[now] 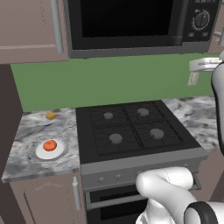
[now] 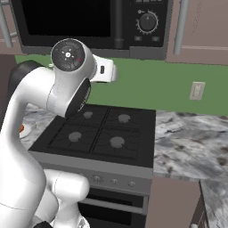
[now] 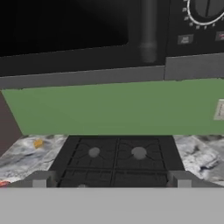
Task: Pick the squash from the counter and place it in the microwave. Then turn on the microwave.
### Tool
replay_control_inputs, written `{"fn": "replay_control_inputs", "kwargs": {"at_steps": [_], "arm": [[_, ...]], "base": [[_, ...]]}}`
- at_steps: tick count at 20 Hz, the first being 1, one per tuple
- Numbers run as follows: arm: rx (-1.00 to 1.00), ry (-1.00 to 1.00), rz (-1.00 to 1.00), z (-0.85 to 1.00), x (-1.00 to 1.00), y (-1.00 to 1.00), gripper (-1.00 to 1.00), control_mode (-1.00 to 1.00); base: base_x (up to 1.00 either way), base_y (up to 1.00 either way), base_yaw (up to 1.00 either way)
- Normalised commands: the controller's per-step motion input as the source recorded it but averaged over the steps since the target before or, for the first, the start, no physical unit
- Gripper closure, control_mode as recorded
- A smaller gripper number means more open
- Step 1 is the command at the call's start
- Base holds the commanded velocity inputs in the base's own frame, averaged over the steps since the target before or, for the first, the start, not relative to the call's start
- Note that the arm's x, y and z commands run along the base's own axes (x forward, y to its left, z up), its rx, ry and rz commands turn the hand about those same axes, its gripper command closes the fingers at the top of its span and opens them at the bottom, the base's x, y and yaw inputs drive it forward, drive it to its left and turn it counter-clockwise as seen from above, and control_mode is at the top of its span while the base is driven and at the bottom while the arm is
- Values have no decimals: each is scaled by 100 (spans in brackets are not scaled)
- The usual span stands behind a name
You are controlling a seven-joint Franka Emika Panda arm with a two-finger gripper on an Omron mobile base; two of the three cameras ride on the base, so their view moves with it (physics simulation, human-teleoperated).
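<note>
Squash on plate, left base view; arm hides it opposite.

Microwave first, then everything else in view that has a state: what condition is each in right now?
microwave: door shut, mounted above the stove.
squash: on the white plate, not picked up.
yellow cube: loose on the counter, behind the plate.
stove: burners bare, nothing on them.
oven door: shut.
end effector: fingertips wide apart, holding nothing.

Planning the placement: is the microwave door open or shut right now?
Shut: the microwave door sits flush with its control panel, its handle upright beside the dial.
</note>
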Motion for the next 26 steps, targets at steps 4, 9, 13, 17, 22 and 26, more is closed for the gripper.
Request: {"fn": "replay_control_inputs", "kwargs": {"at_steps": [4,9,13,17,22,26], "arm": [[7,-4,0,41,0,-13,-100,-100],[3,-1,0,32,3,-7,-100,-100],[1,-1,0,33,10,-1,-100,-100],[1,-5,0,31,17,0,-100,-100],[0,-7,0,24,23,0,-100,-100],[0,-8,0,16,30,0,-100,-100]], "base": [[0,0,0],[0,0,0],[0,0,0],[0,0,0],[0,0,0],[0,0,0]]}}
